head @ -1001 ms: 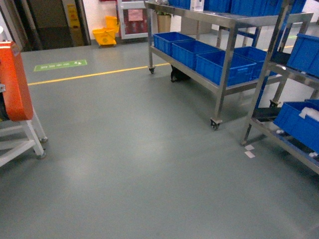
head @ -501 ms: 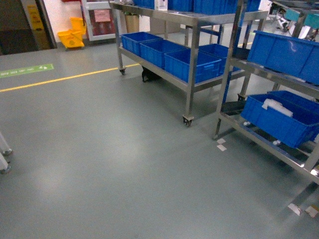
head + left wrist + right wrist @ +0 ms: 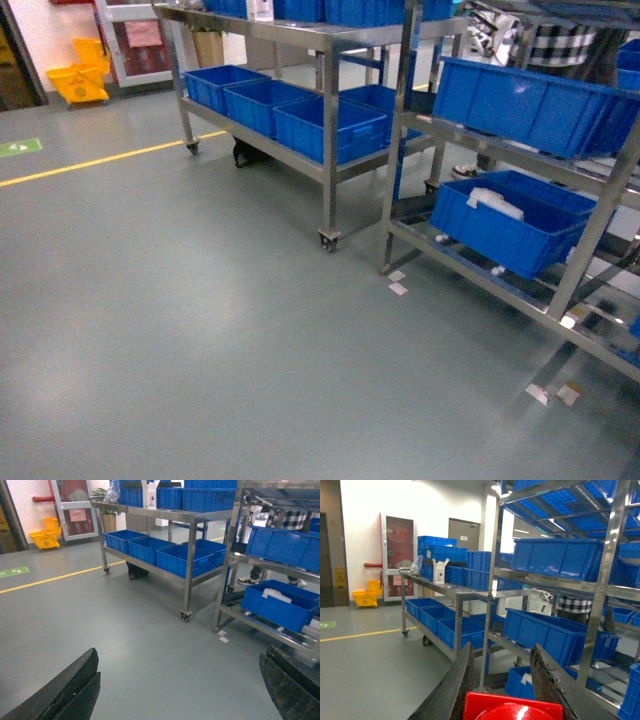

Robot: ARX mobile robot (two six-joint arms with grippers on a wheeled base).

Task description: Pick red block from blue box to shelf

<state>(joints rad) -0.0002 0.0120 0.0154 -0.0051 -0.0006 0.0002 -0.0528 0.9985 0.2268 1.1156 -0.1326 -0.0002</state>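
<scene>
The red block (image 3: 512,707), with its round stud facing the camera, sits between the dark fingers of my right gripper (image 3: 503,647), which is shut on it. Beyond it rises the shelf (image 3: 600,575), a steel rack of shiny uprights and rails; the head view shows the same shelf (image 3: 402,150) on the right. My left gripper (image 3: 180,655) is open above bare grey floor, nothing between its fingers (image 3: 75,685). Blue boxes are in view on the shelf. Neither gripper appears in the head view.
Dark blue crates (image 3: 510,225) fill the rack tiers, one holding a white item (image 3: 495,203). A second wheeled rack (image 3: 325,165) stands to the left. A person in a checked shirt (image 3: 560,45) stands behind. On the floor are a yellow line (image 3: 100,160) and paper scraps (image 3: 398,288). A yellow mop bucket (image 3: 80,82) stands far left.
The head view has swung to the right: the racks have slid left, and the orange cart at the left has left the view.
</scene>
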